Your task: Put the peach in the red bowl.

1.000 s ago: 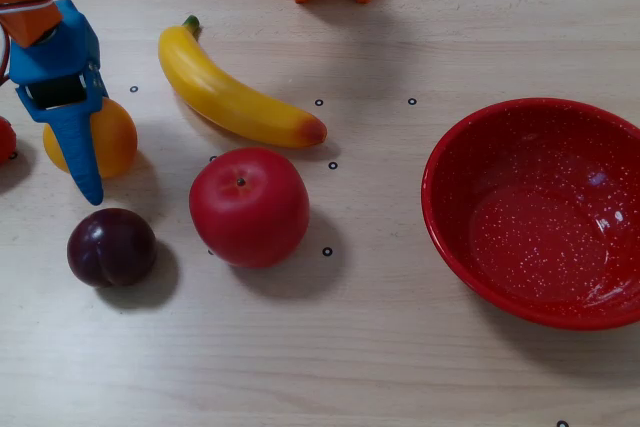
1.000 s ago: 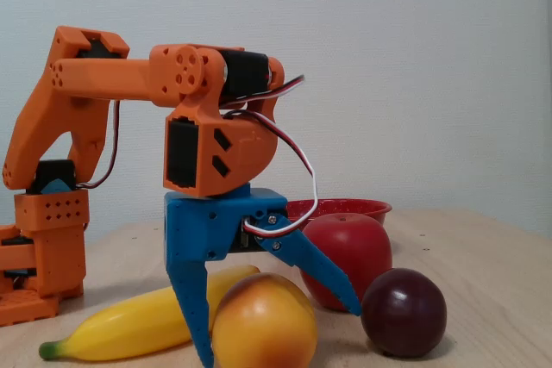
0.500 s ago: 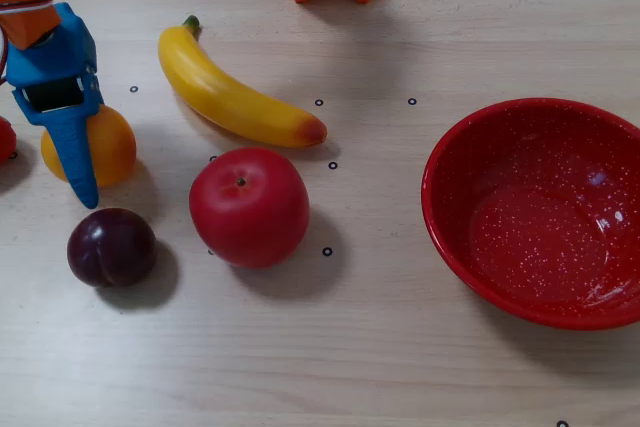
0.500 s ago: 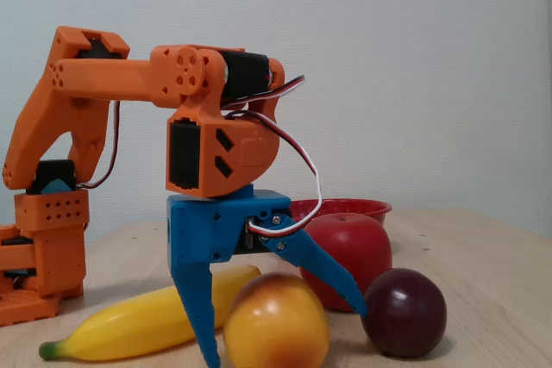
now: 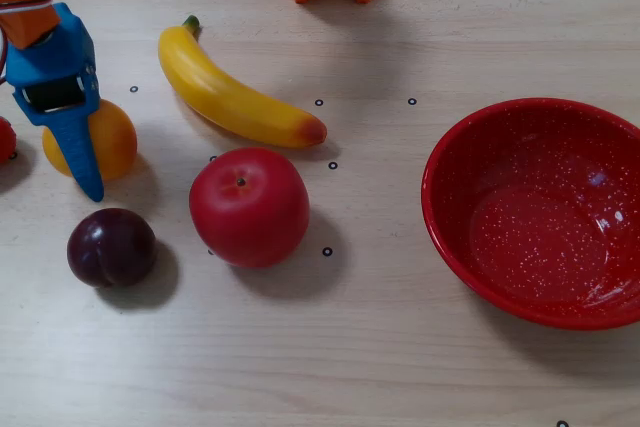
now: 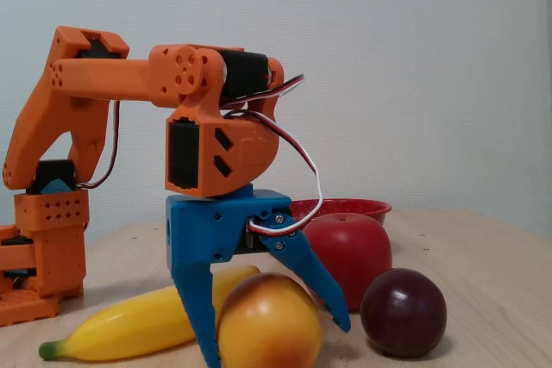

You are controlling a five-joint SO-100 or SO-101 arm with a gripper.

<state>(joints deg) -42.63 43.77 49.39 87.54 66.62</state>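
Pale wood counter (image 5: 400, 347) carried the peach (image 6: 269, 321) nearest the fixed camera, straddled by the blue fingers (image 6: 207, 308), spread apart and not clamped, with plum (image 6: 403, 312), apple (image 6: 349, 247) and banana (image 6: 138, 323) around and the red bowl (image 6: 343, 208) farthest back.

A yellow banana (image 5: 235, 95) lies diagonally across a pale wood-grain table (image 5: 380, 347), its green stem toward the far left in the overhead view. Just below it sits a red apple (image 5: 249, 206), stem dimple up, with a dark purple plum (image 5: 111, 247) near its left.
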